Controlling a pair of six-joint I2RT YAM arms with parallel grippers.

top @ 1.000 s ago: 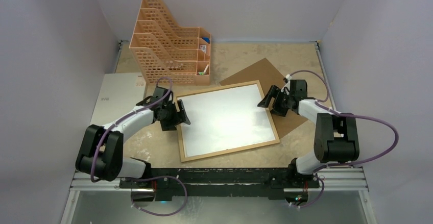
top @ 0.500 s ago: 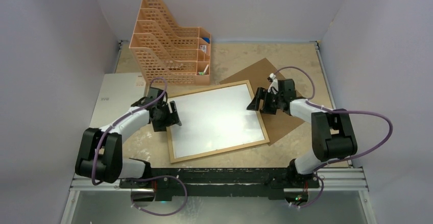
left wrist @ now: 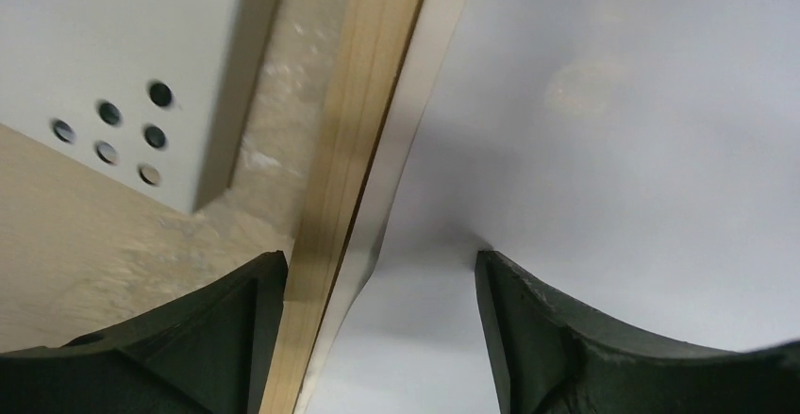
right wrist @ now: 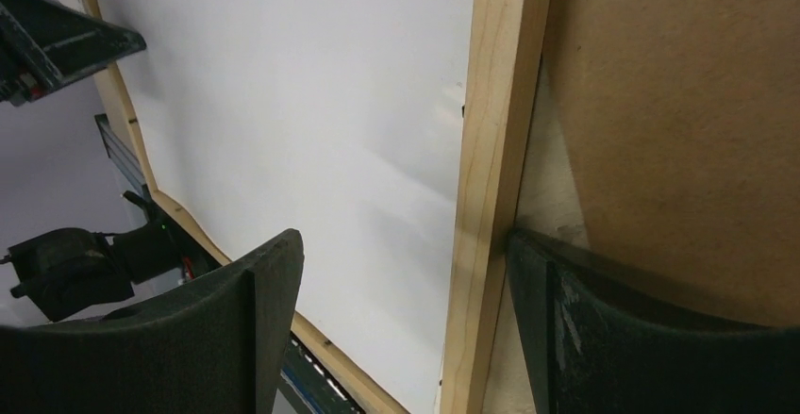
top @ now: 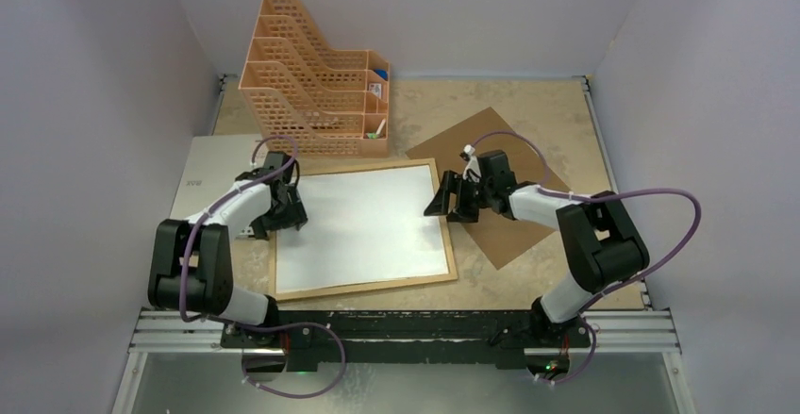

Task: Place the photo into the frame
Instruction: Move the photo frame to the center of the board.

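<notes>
The light-wood frame (top: 368, 287) lies flat at the table's middle. The photo (top: 363, 221) lies in it, plain white back up. My left gripper (top: 288, 208) is open and straddles the frame's left rail (left wrist: 363, 103): one finger is outside on the table, the other on the photo (left wrist: 613, 150), whose edge curls up against the rail. My right gripper (top: 443, 199) is open and straddles the right rail (right wrist: 495, 122): one finger is over the photo (right wrist: 302, 103), the other outside against the rail.
The brown backing board (top: 500, 140) lies right of the frame, under my right gripper's outer finger (right wrist: 604, 339). The grey perforated sheet (top: 222, 164) lies at the left, close to the frame's rail. The orange lattice organizer (top: 311, 74) stands at the back.
The frame with the photo has slid left across the table and turned squarer to the front edge. Both grippers moved left with it, still astride its side rails.
</notes>
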